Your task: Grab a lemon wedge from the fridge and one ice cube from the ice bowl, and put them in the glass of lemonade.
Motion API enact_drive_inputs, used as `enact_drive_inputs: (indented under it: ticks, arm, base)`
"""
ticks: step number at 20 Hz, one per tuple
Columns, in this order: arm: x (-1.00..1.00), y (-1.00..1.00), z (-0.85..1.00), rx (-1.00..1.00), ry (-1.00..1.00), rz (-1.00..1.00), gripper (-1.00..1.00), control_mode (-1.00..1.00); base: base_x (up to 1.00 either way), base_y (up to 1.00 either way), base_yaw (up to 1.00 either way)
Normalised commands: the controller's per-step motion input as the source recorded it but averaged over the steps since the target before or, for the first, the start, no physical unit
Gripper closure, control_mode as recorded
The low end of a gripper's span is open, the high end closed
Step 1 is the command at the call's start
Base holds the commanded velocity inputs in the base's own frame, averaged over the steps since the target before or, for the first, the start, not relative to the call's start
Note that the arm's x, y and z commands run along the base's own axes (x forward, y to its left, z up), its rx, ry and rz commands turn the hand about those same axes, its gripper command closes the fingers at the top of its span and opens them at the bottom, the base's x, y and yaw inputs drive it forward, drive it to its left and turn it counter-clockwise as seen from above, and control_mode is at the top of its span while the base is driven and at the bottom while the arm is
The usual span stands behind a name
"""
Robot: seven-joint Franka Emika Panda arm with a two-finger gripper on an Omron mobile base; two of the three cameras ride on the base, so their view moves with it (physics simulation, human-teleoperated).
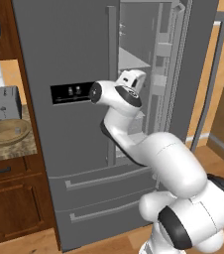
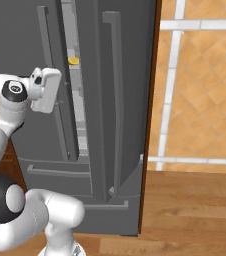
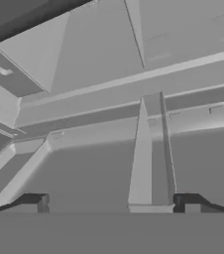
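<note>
**Reaching towards partly open fridge door, lemon wedge not grasped yet**

My gripper (image 3: 114, 201) is spread wide with nothing between the fingertips (image 3: 34, 201), pointing at the inner side of the partly open right fridge door (image 2: 120, 100). In the right base view a small yellow piece, likely the lemon wedge (image 2: 73, 60), sits on an upper shelf, above and beside my hand. I judge it light, soft and a bit slippery from juice, easy to squash or flick away, so I should pinch it across its flat cut faces near the thick rind side, gently. The ice bowl (image 1: 7, 131) sits on the worktop (image 1: 15, 149) left of the fridge, in front of the toaster (image 1: 4, 101). Ice cube inside: can't tell.
</note>
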Motion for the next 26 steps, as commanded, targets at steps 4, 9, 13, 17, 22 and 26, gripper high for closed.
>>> enact_drive_inputs:
  ticks: [4, 9, 13, 17, 22, 26]
  arm:
    - [0.2, -0.44, 0.05, -0.01, 0.08, -0.12, -1.0, -1.0]
    - [-0.05, -0.6, -0.02, 0.0, 0.07, -0.19, -1.0, -1.0]
    - [-0.23, -0.76, -0.07, 0.0, 0.02, -0.21, -1.0, -1.0]
    - [-0.68, -0.85, -0.15, 0.0, 0.0, -0.21, -1.0, -1.0]
    - [-0.57, -0.9, -0.01, 0.0, 0.0, -0.17, -1.0, -1.0]
    - [-0.29, -0.9, 0.0, 0.0, 0.01, -0.09, -1.0, -1.0]
  base:
    - [0.0, 0.0, 0.0]
    - [0.0, 0.0, 0.0]
    - [0.0, 0.0, 0.0]
    - [0.0, 0.0, 0.0]
    - [0.0, 0.0, 0.0]
    - [0.0, 0.0, 0.0]
